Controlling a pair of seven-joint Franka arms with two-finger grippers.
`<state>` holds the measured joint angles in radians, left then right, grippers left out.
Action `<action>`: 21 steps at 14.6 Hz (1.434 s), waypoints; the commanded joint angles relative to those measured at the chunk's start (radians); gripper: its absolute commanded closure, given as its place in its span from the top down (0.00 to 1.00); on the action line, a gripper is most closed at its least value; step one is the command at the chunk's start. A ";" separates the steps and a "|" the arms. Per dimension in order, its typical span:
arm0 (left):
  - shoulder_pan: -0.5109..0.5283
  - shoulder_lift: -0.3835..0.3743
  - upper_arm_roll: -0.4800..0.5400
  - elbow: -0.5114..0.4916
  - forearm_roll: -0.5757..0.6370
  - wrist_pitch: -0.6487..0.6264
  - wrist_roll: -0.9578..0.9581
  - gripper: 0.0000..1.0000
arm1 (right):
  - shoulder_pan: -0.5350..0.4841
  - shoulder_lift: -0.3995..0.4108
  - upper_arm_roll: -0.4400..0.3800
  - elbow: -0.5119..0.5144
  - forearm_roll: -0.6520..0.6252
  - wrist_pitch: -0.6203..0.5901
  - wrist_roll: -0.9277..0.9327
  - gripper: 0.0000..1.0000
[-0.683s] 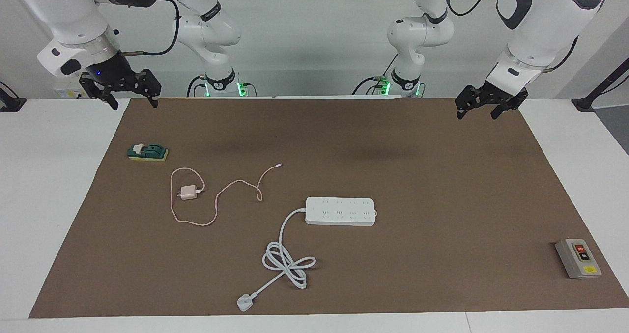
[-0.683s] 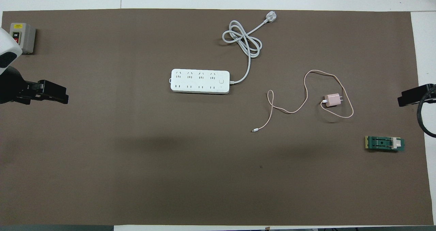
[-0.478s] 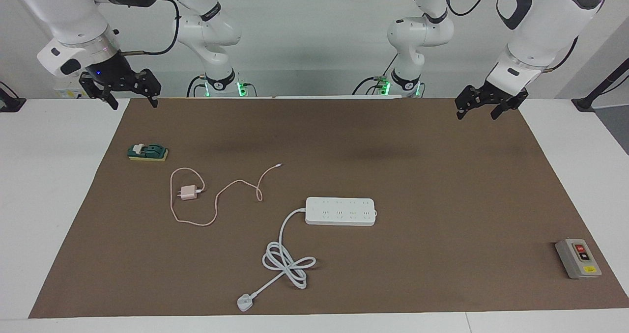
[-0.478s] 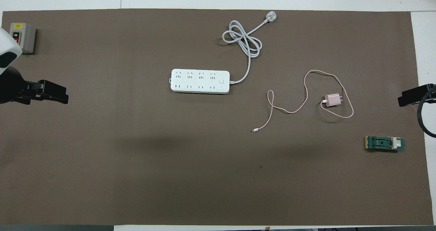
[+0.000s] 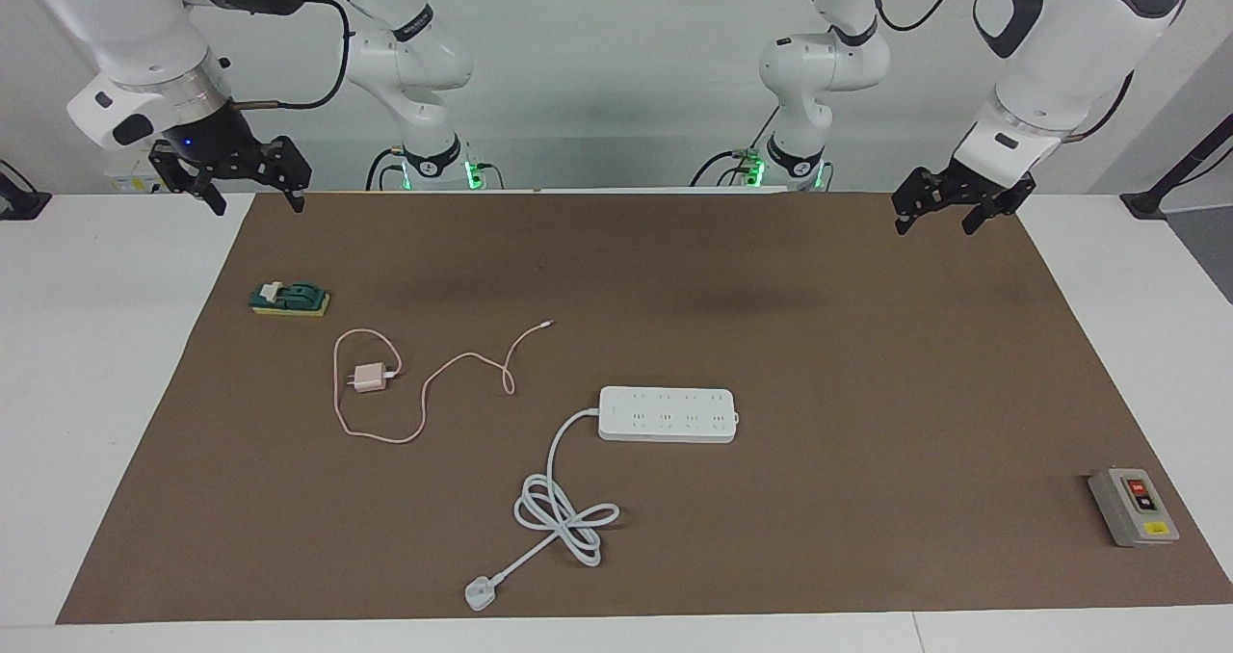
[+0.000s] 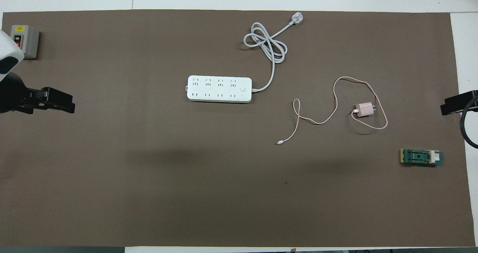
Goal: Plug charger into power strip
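Right pincer [image 6: 453, 104] cut off overhead

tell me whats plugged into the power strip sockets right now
Nothing: the power strip shows only bare sockets on top. The charger lies apart on the mat. The strip's underside is hidden.

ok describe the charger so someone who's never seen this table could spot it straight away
Start from the long white power strip in the middle of the brown mat. Go toward the right arm's end of the table, a little nearer to the robots, to the charger, ringed by a loop of its own thin pink cable. It is a small pale pink cube, unlike the green block beside it.
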<state>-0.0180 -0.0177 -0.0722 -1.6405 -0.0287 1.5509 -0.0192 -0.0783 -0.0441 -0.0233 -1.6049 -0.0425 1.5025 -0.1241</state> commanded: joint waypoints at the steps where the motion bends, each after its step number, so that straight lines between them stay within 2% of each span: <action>1: 0.009 -0.002 -0.005 0.002 -0.005 0.035 0.004 1.00 | -0.035 -0.031 0.006 -0.056 -0.008 0.024 0.027 1.00; 5: 0.012 -0.005 -0.003 -0.004 -0.007 0.038 0.001 1.00 | -0.107 -0.036 0.005 -0.154 0.056 0.096 0.049 1.00; 7: 0.027 -0.008 -0.001 -0.021 -0.007 0.073 0.007 1.00 | -0.115 -0.017 0.005 -0.187 0.084 0.117 0.171 1.00; 8: 0.023 -0.028 -0.003 -0.063 -0.008 0.104 0.002 1.00 | -0.115 0.006 0.005 -0.188 0.107 0.117 0.249 1.00; 10: 0.038 -0.039 -0.001 -0.084 -0.087 0.109 0.002 1.00 | -0.121 0.059 0.003 -0.185 0.185 0.126 0.416 1.00; 12: 0.030 -0.042 -0.003 -0.100 -0.105 0.123 0.031 1.00 | -0.138 0.110 0.003 -0.190 0.257 0.168 0.521 1.00; 13: 0.029 -0.051 -0.009 -0.123 -0.141 0.139 0.031 1.00 | -0.139 0.140 0.003 -0.190 0.294 0.185 0.571 1.00; 15: 0.027 -0.088 -0.006 -0.200 -0.337 0.182 0.031 1.00 | -0.140 0.191 0.003 -0.190 0.354 0.225 0.664 1.00; 16: 0.026 -0.094 -0.006 -0.220 -0.396 0.199 0.031 1.00 | -0.144 0.217 0.003 -0.190 0.393 0.234 0.700 1.00; 21: 0.001 -0.097 -0.012 -0.260 -0.678 0.234 0.038 1.00 | -0.184 0.334 0.002 -0.176 0.536 0.251 0.811 1.00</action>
<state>-0.0032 -0.0839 -0.0886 -1.8381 -0.6052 1.7379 -0.0024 -0.2270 0.2429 -0.0312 -1.7964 0.4346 1.7490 0.6517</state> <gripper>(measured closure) 0.000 0.000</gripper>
